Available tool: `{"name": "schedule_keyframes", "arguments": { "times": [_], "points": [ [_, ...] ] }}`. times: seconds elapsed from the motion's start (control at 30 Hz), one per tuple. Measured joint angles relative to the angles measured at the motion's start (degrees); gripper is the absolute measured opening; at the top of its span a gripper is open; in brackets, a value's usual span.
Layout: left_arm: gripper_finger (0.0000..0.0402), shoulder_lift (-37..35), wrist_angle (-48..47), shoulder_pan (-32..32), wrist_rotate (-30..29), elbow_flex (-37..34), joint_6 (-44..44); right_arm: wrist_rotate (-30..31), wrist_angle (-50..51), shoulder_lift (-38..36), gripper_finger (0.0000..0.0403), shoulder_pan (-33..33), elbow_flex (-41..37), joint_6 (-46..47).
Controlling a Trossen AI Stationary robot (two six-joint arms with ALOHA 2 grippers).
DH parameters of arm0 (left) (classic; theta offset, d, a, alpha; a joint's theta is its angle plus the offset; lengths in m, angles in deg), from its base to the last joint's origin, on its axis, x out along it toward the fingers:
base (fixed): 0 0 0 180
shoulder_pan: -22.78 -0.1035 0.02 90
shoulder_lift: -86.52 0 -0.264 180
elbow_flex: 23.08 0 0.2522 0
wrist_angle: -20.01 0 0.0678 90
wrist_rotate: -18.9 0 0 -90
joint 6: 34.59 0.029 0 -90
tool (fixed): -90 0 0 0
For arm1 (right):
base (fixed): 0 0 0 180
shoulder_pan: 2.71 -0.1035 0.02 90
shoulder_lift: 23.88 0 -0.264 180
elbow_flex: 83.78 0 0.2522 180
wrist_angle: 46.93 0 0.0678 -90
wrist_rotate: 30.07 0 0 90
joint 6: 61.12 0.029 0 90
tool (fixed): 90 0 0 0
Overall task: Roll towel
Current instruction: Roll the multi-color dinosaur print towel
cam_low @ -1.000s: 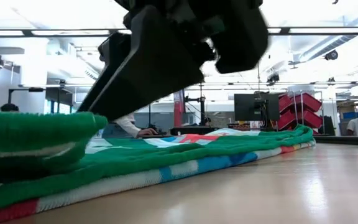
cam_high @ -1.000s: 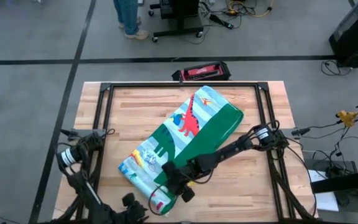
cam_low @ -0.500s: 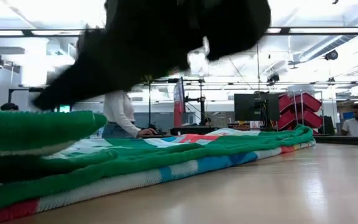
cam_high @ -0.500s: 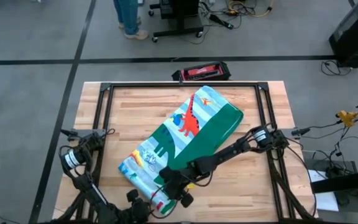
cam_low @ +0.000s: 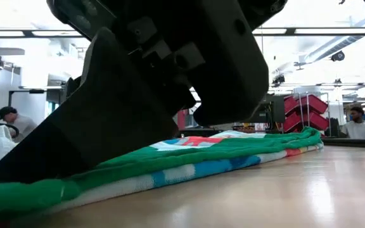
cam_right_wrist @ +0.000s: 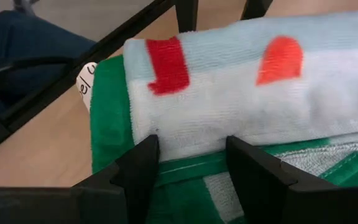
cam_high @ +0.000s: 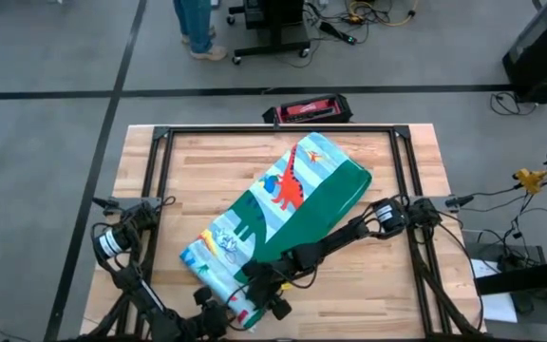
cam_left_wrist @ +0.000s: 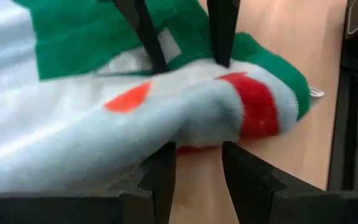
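Note:
The towel (cam_high: 292, 204), folded into a long band, lies slantwise on the wooden table from far right to near left, with its green border along one side. Its near end is turned over into a thick pale-blue fold with red patches (cam_left_wrist: 185, 106). My right gripper (cam_high: 259, 285) reaches in from the right and stands open on that near end. My left gripper (cam_high: 215, 309) is low at the near edge, open, facing the same fold (cam_right_wrist: 241, 106) from the other side. In the low view a dark gripper (cam_low: 138, 114) fills the picture above the towel (cam_low: 220, 158). My right gripper sets both spread fingertips (cam_left_wrist: 159, 62) against the towel, where the pale fold meets the green layer (cam_right_wrist: 188, 165), close to the near end. The fingers slant down from the far right, and green cloth shows between them. The towel lies flat on the table. My left gripper has its fingertips (cam_left_wrist: 165, 152) at the lower edge of the turned-over fold (cam_left_wrist: 197, 140), coming in low from the near side. The jaws stand apart with bare table showing between them. The fold lies on the table against the tips.
Black frame rails (cam_high: 283, 130) run round the table top. A red and black case (cam_high: 307, 109) lies at the far edge. A person's legs (cam_high: 196, 28) show beyond it, and people sit in the room behind (cam_low: 358, 123). Bare wood (cam_high: 207, 180) lies left of the towel.
My right gripper has come down onto the towel's near end and gone slightly toward the near left. The raised green fold at that end now lies lower and flatter under it.

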Motion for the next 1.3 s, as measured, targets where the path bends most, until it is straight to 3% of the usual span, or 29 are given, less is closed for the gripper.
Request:
{"name": "schedule_keyframes", "arguments": {
  "times": [0.47,0.8,1.3],
  "points": [
    [0.0116,-1.2,-2.2,-5.0,-0.7,2.4,12.4,0.4,-1.0,-0.1,0.0179,-0.2,-0.2,1.2],
    [0.0116,-1.5,-2.6,-6.3,-0.4,2.4,13.8,4.2,7.6,-3.7,0.0179,-0.2,-0.4,-1.4],
    [0.0116,-1.6,-3.4,-7.1,0.1,2.4,14.6,6.0,10.5,-6.7,0.0179,-0.2,-0.4,-3.3]
  ]
}}
